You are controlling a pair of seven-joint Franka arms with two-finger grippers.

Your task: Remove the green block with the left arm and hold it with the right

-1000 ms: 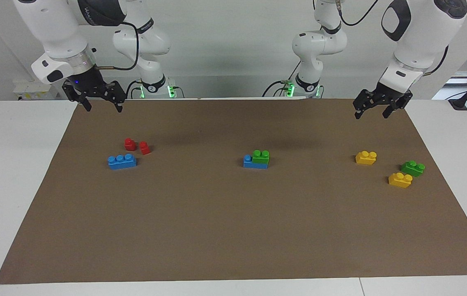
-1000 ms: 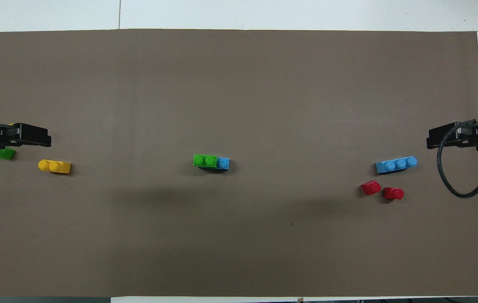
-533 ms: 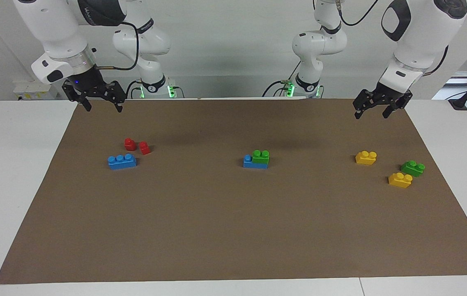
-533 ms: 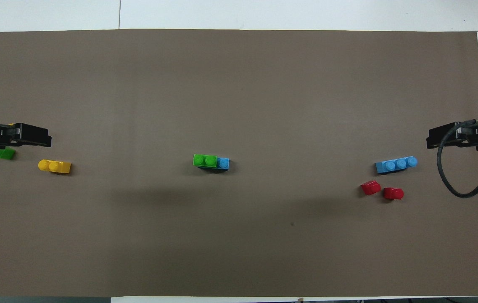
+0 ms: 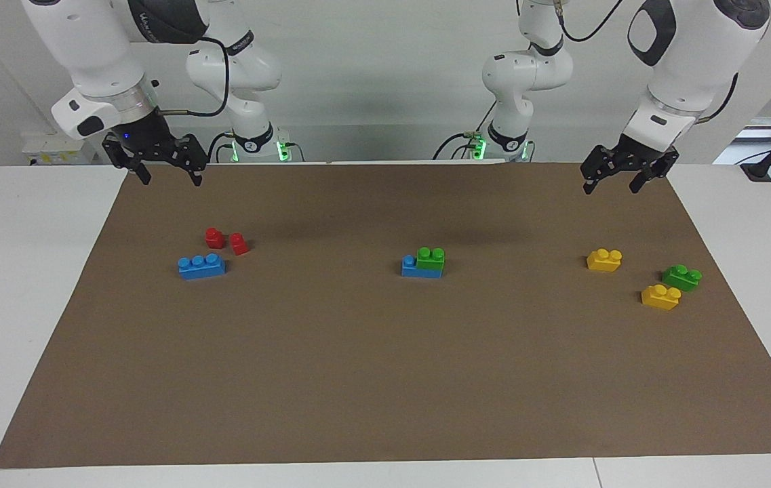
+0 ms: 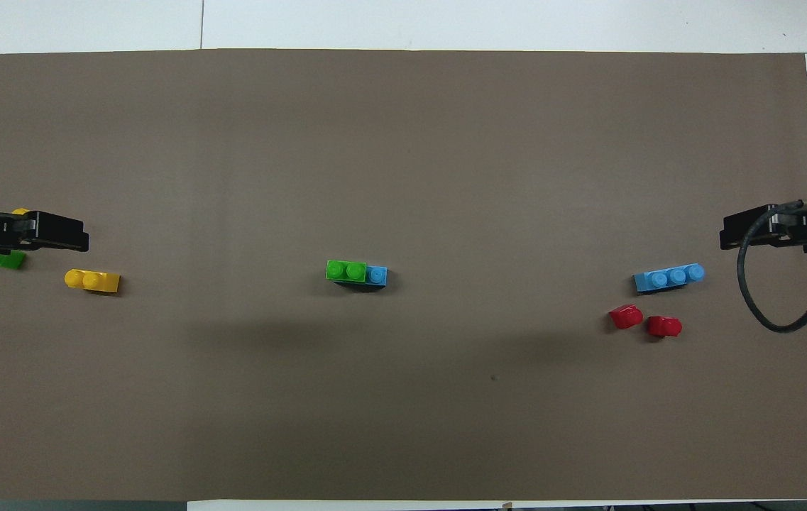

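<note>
Green block (image 5: 430, 258) stacked on blue brick (image 5: 412, 266) mid-desk (image 5: 385, 379), untouched. Left gripper (image 5: 609, 177) raised at 2 o'clock from it, fingers apart, empty. Right gripper (image 5: 168, 169) raised at 10 o'clock, fingers apart, empty. Second green brick (image 5: 681, 277) and two yellow bricks (image 5: 604, 260) at 3 o'clock. Loose blue brick (image 5: 202, 266) at 9 o'clock.

Bright, even light from above, with soft diffuse shadows on the brown mat (image 5: 385, 379); both views sharp.
</note>
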